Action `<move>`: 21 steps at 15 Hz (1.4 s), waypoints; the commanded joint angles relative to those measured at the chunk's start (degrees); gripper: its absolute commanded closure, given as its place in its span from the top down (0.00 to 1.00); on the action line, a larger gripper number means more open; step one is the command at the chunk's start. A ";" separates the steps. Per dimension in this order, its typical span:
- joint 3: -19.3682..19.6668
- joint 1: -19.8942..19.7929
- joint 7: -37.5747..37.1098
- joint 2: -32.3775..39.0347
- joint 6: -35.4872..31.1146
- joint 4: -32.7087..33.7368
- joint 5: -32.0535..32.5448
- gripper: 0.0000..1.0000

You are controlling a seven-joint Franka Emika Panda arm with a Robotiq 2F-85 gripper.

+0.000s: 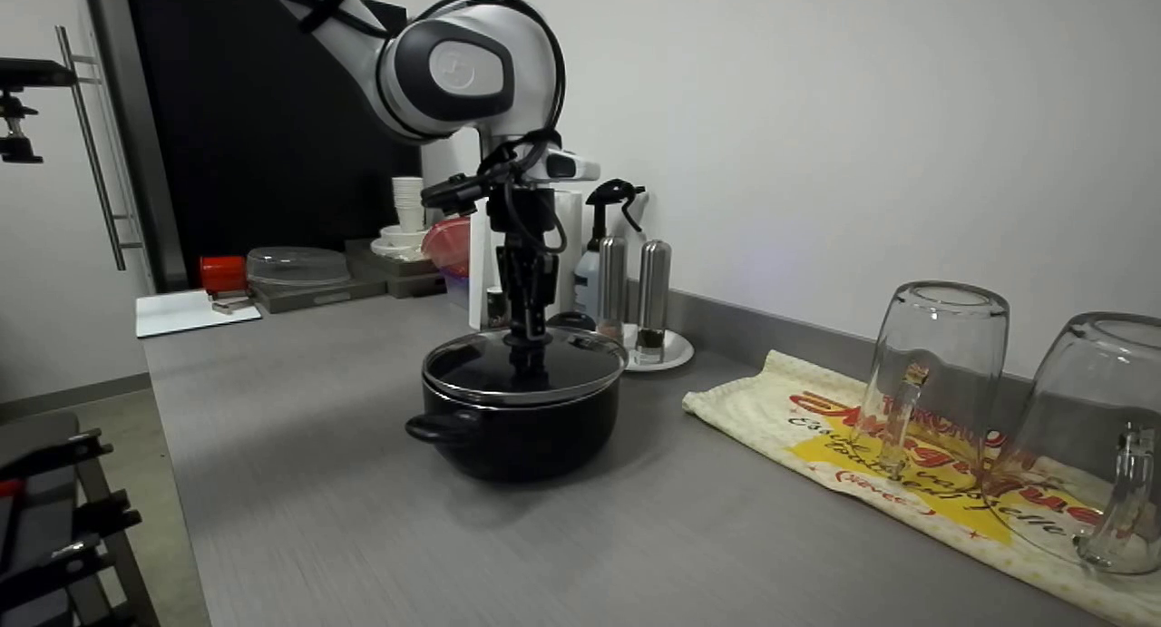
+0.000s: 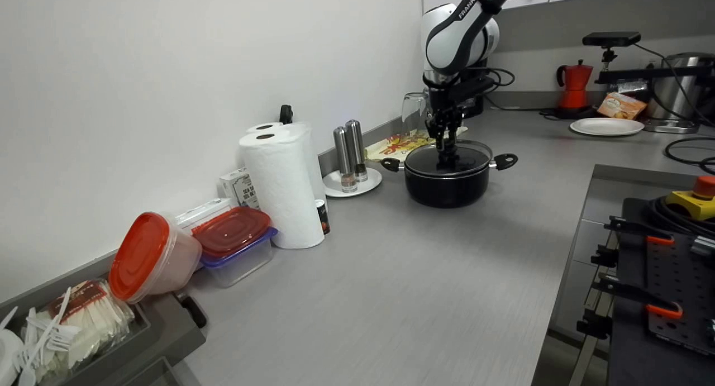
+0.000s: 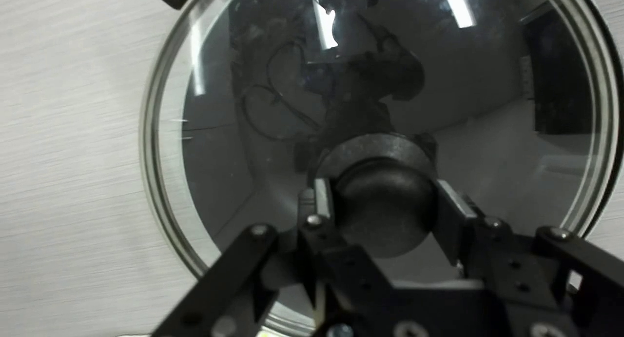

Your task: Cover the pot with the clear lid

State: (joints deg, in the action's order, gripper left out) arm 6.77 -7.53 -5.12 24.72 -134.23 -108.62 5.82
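In an exterior view, a flat white board (image 1: 186,315) lies at the far left of the grey countertop (image 1: 317,500), with a red cylindrical object (image 1: 221,275) just behind it. Next come a clear plastic container (image 1: 297,267) on a grey tray (image 1: 317,298), a stack of white cups (image 1: 409,202) and a red-lidded tub (image 1: 446,246), just left of the paper towel rolls (image 1: 480,273).

In front of these and to the right, the black two-handled pot (image 1: 521,445) stands upright on the countertop. The clear lid (image 1: 580,366), glass with a metal rim, covers its mouth, level or nearly so; whether the rim sits snug all the way round cannot be told. The gripper (image 1: 528,332) points straight down at the lid's middle, and in the wrist view its fingers (image 3: 323,200) pinch the round black knob (image 3: 385,215) from both sides.

Right of the pot and behind it, a spray bottle (image 1: 588,278) with a black trigger head stands beside two steel-topped grinders (image 1: 653,291), which are set on a white plate (image 1: 680,347). Farthest right, a cream dish towel (image 1: 807,432) printed in red and yellow lies on the countertop, and two upturned glass mugs (image 1: 943,364) stand side by side on it, well apart from the pot
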 commanded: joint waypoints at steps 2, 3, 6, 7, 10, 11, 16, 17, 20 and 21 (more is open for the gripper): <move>0.10 0.36 -1.04 -1.21 -1.16 -1.42 -1.80 0.26; -0.18 0.14 -1.02 -1.16 -1.06 -1.53 -2.65 0.26; -0.79 -0.31 -0.56 -1.05 -0.49 -1.51 -5.78 0.26; -0.81 -0.35 -0.48 -1.07 -0.47 -1.52 -6.48 0.26; -0.19 0.25 -0.86 -0.98 -1.24 -1.95 -6.28 0.26; 0.14 0.23 -0.46 0.03 -0.54 -0.92 -5.47 0.38; 0.17 0.22 -0.45 0.09 -0.54 -0.91 -5.46 0.51; 0.17 0.22 -0.45 0.09 -0.54 -0.91 -5.46 0.76; 0.18 0.22 -0.43 0.15 -0.52 -0.91 -5.45 0.65; 0.19 0.21 -0.43 0.17 -0.52 -0.91 -5.45 0.71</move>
State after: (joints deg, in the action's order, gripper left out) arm 6.71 -7.54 -5.68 24.87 -134.86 -109.62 0.52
